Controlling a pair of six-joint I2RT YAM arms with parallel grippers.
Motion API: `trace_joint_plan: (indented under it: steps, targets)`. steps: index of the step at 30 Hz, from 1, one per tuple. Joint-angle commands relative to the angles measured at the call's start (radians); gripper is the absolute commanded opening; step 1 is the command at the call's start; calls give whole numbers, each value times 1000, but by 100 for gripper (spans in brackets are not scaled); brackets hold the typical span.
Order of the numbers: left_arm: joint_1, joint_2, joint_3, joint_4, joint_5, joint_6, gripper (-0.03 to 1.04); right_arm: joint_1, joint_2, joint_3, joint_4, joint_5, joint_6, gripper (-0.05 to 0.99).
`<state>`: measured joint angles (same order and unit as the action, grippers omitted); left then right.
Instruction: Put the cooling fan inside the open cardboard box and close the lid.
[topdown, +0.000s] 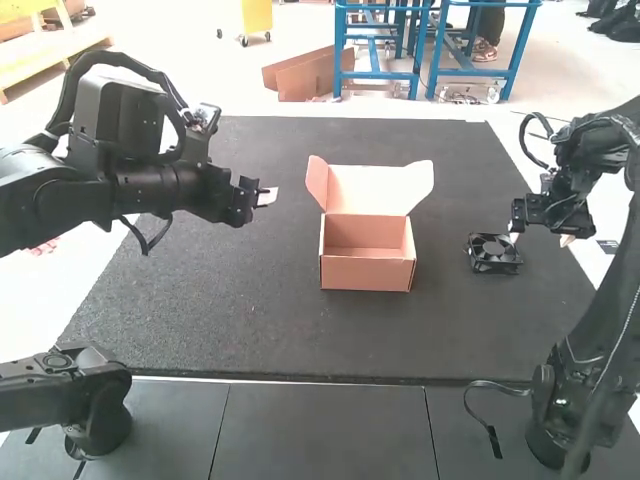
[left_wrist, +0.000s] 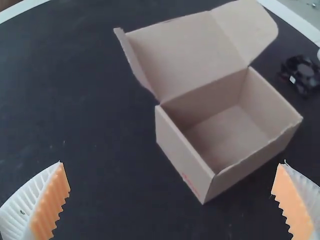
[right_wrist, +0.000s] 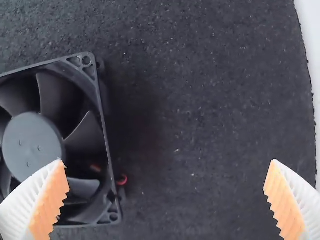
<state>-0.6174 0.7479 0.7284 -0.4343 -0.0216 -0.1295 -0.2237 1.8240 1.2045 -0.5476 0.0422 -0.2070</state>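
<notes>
The left arm's white ribbed fingers with orange pads (topdown: 262, 194) hung spread wide apart, holding nothing, above the black mat surface (topdown: 200, 300). The open brown cardboard box (topdown: 366, 250) stood well ahead of them and lower, apart from both pads. From the left wrist, the box sat between the two parted fingers (left_wrist: 47, 202), its lid flap upright at the back and its bare floor visible, a detail the high view did not give.

The square black plastic cooling fan (topdown: 495, 252) lay flat on the surface outside the box, between the box and the right arm's fingers (topdown: 542, 232). These were also spread wide and gripping nothing. From the right wrist, one orange pad (right_wrist: 49, 202) hung over the fan's frame, while the other pad (right_wrist: 282, 200) stood over bare mat, well apart from the fan. That view also showed the fan's curved blades, round hub and a red wire at one corner.
</notes>
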Motion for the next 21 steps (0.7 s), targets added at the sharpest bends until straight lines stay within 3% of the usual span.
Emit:
trace_joint_plan:
  steps: [1, 21]
  targets:
    - [-4, -2, 22, 3, 11, -10, 96, 11, 31, 46, 2, 4, 15, 90]
    - [-2, 2, 19, 14, 11, -10, 96, 6, 121, 110, -75, 15, 32, 90]
